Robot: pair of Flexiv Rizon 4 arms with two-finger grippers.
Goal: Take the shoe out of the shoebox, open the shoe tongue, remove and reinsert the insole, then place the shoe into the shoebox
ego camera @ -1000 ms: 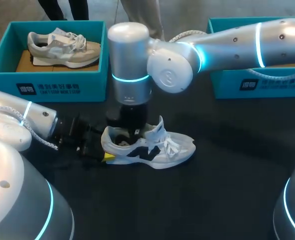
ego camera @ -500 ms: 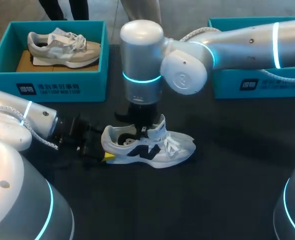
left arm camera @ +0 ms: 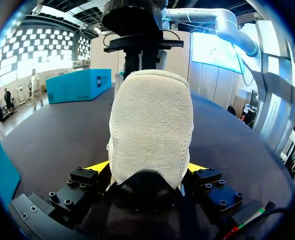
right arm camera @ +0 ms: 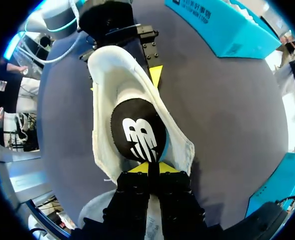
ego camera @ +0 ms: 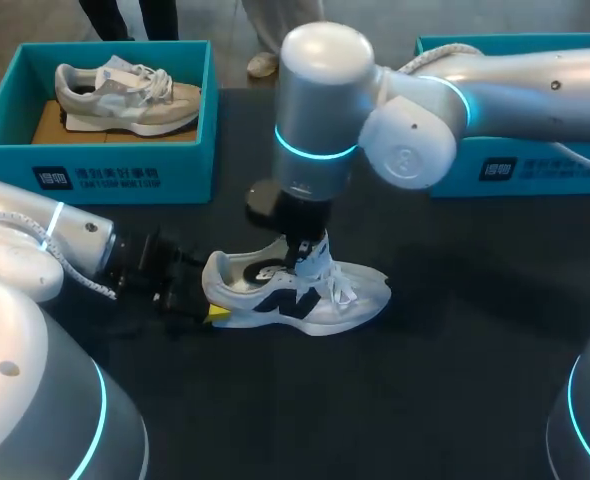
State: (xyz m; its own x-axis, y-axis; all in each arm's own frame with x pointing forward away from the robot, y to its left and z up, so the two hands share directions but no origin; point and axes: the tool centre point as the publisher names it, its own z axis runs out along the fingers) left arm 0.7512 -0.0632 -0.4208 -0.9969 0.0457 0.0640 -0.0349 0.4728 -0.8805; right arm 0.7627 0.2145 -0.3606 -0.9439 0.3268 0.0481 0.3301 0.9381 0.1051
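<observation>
A white sneaker [ego camera: 320, 300] with a dark side logo lies on its sole on the black table, toe pointing right. My left gripper [ego camera: 203, 305] has a yellow tip on each side of the heel [left arm camera: 150, 130] and grips it. My right gripper [ego camera: 302, 262] hangs over the shoe's mouth, just behind the upright tongue [ego camera: 322, 250]. Its fingers [right arm camera: 148, 167] are shut at the front end of the visible black insole [right arm camera: 137, 131], apparently pinching it. In the head view the insole [ego camera: 267, 272] shows inside the opening.
A teal shoebox [ego camera: 125, 170] at the back left holds a second, beige sneaker [ego camera: 125, 90]. Another teal shoebox [ego camera: 535, 170] stands at the back right, mostly behind my right arm. Bare black tabletop lies in front of the shoe.
My right gripper, staying shut, has risen out of the shoe's opening and moved right toward the tongue. The insole's heel end shifted slightly with it. The left gripper and shoe stayed put.
</observation>
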